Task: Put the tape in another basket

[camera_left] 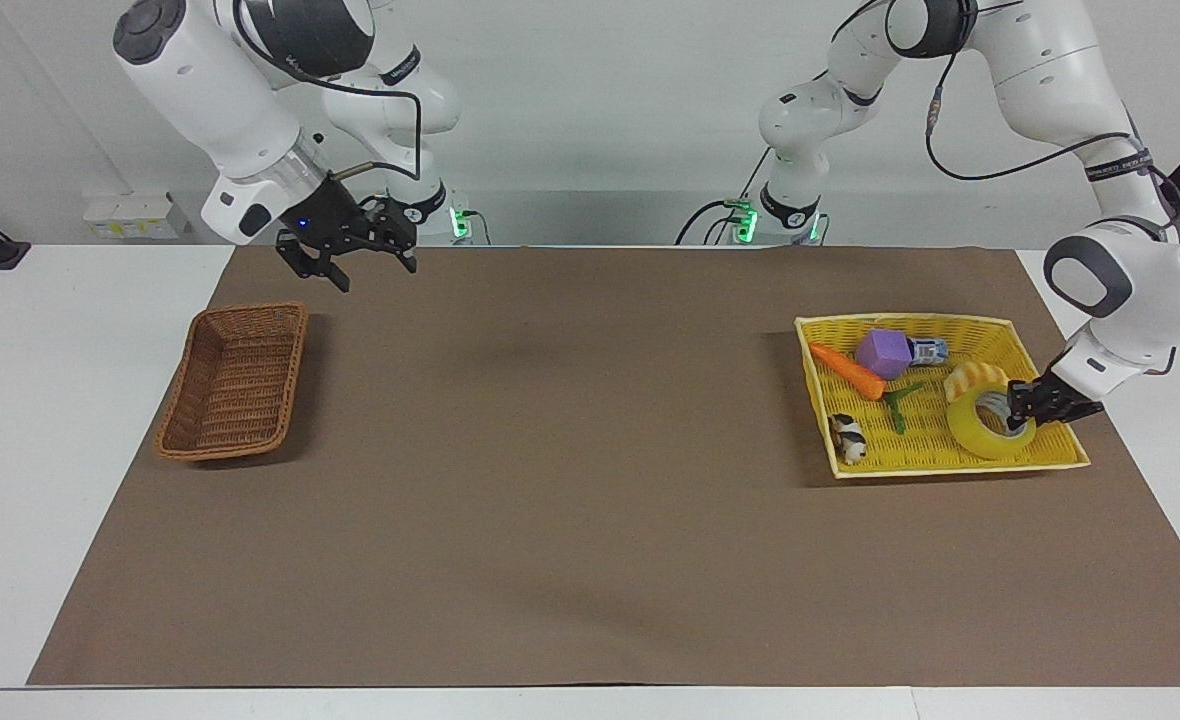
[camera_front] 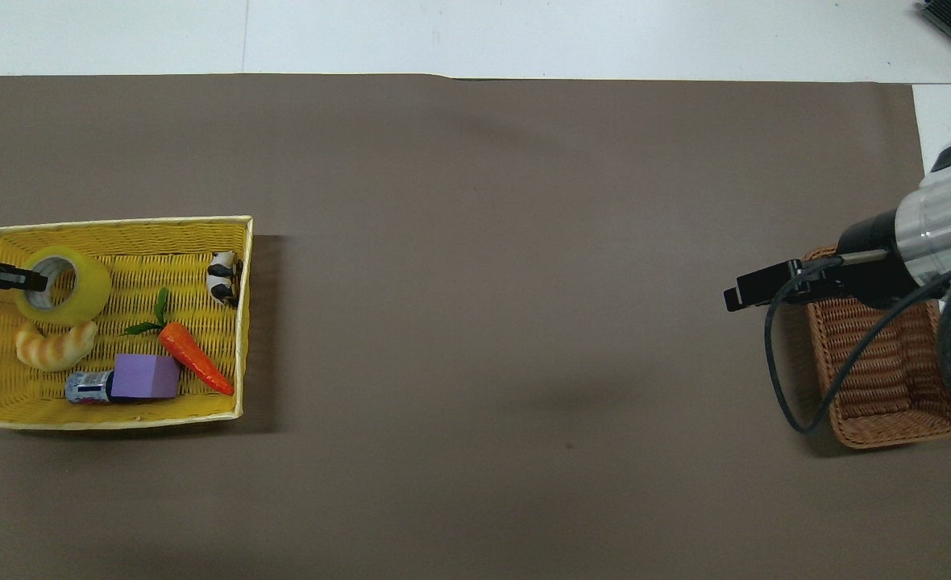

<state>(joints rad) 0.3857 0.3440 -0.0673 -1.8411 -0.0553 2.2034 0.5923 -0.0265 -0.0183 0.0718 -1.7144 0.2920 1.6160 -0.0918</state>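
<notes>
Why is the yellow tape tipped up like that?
The tape sits tilted in the yellow tray, leaning by the croissant toy, because the left gripper has pinched its wall. Nothing else looks odd.

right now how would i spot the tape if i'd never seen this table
Look in the yellow mesh tray at the left arm's end of the table. The tape is the thick yellow ring with a wide hole, touching the croissant toy; the left gripper grips its wall.

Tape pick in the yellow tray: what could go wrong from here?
Left gripper pinches only one wall of the tape, so the roll may swing or slip on lifting. The croissant toy touches the tape and may get dragged. The wicker basket is at the right arm's end, a long carry.
</notes>
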